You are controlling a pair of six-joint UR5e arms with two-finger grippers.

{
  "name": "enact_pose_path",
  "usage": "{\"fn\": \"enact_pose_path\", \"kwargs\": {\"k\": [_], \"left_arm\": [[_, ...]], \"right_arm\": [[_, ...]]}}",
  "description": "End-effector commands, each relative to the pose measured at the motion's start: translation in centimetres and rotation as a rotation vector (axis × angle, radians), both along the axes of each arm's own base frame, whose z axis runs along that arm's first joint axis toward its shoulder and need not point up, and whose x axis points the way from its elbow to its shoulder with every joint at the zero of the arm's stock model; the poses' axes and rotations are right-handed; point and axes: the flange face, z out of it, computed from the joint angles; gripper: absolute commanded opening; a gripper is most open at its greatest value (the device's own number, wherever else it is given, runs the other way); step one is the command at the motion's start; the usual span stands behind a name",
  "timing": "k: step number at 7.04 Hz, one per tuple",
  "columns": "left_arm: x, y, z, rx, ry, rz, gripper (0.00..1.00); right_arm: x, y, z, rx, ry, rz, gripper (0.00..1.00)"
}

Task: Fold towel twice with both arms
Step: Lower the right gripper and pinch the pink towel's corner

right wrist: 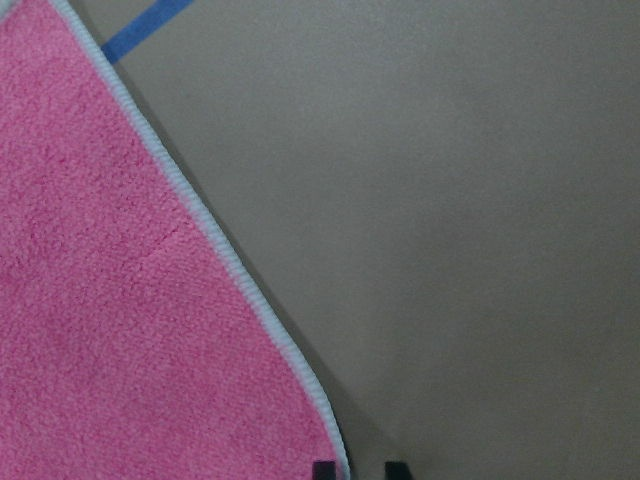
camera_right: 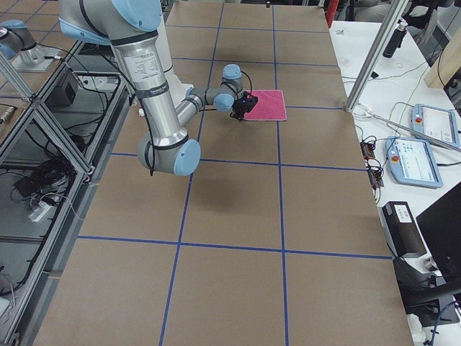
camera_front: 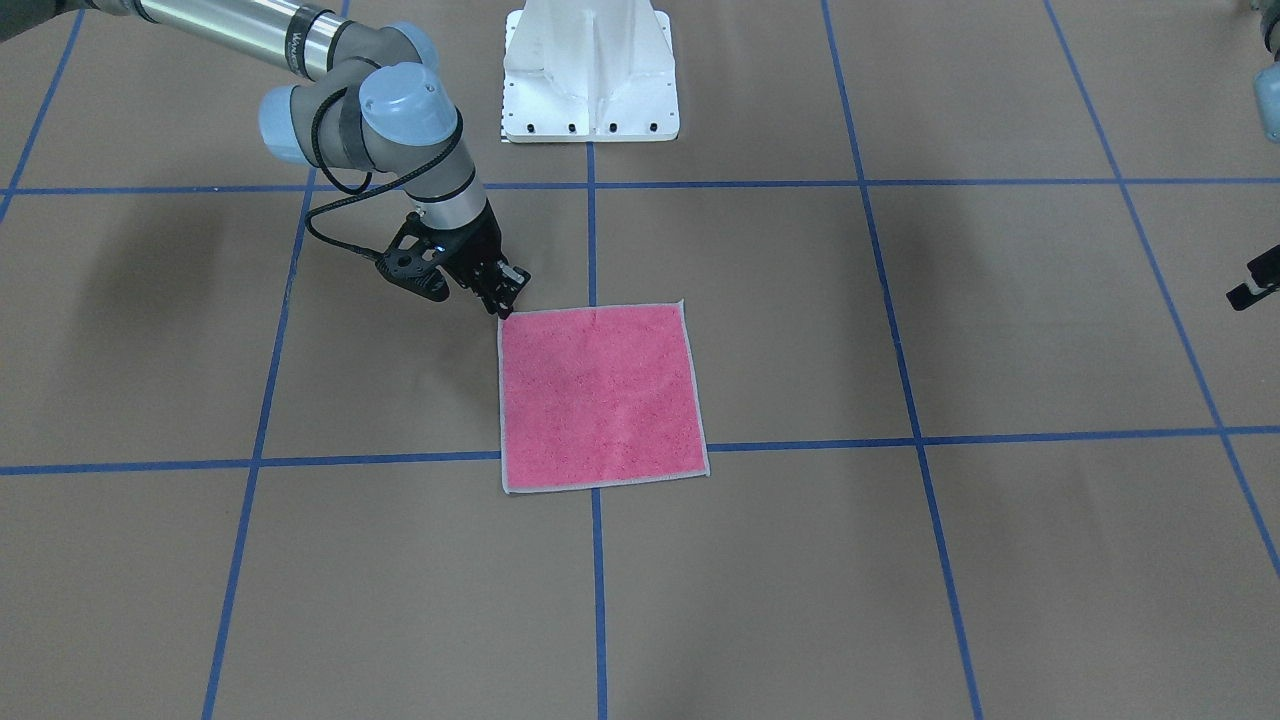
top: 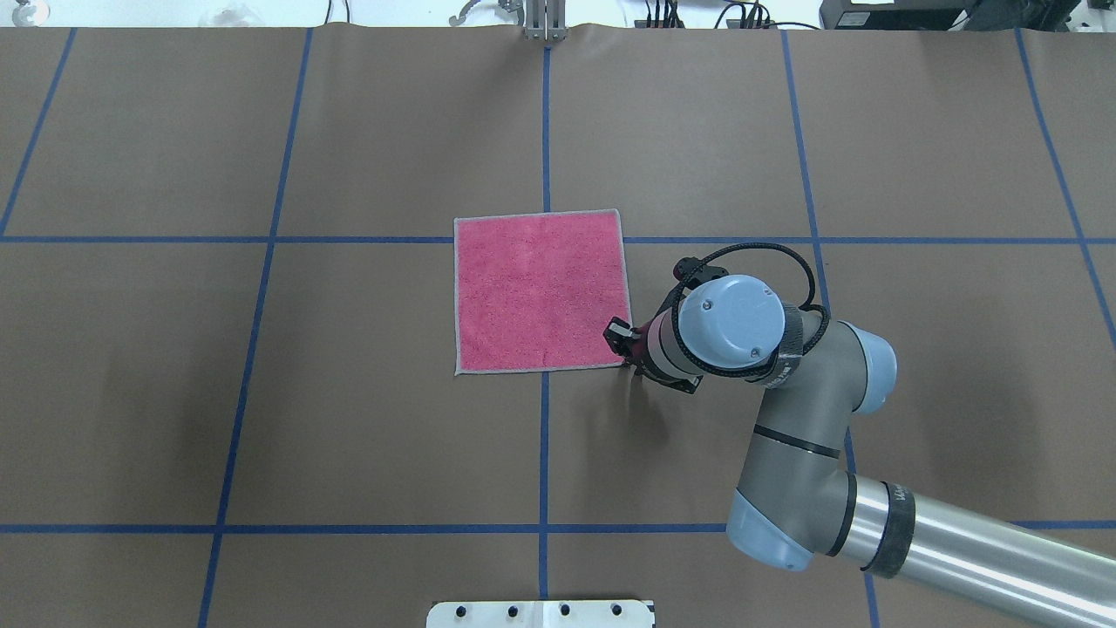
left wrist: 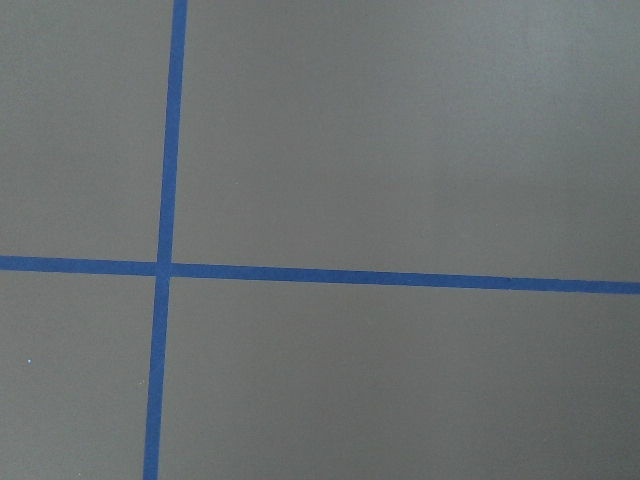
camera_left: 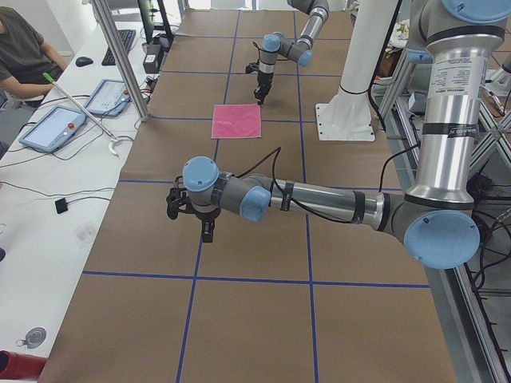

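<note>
The right gripper (camera_front: 505, 302) stood at the towel's (camera_front: 600, 395) robot-side corner, jaws slightly parted astride its edge. The left gripper (camera_left: 206, 233) hung far from the towel, and I could not tell how its jaws stood.

One towel (camera_front: 600, 395) lies mid-frame on one desk (camera_front: 1000, 550). Two arms: right arm (camera_front: 400, 130) at upper left, left arm (camera_left: 319, 199) at upper right edge. Two tools: right tool (camera_front: 505, 305) and left tool (camera_left: 206, 233). One white pedestal (camera_front: 590, 80), top centre.
</note>
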Motion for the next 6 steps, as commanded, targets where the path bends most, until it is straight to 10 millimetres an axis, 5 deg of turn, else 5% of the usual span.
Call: {"fn": "enact_pose_path", "kwargs": {"k": [1,4,6], "left_arm": [[0.0,-0.1,-0.1,0.002,0.0,-0.001,1.0],[0.8,-1.4,-1.4,0.017,-0.002,0.007,1.0],[5.8,-3.6,-5.8,-0.117,0.036,-0.074,1.0]], "right_arm": [[0.1,0.0,0.0,0.0,0.0,0.0,0.0],[1.1,0.3,-1.1,0.004,-0.014,0.003,0.0],[2.6,0.8,-2.6,0.001,-0.007,0.006,0.0]]}}
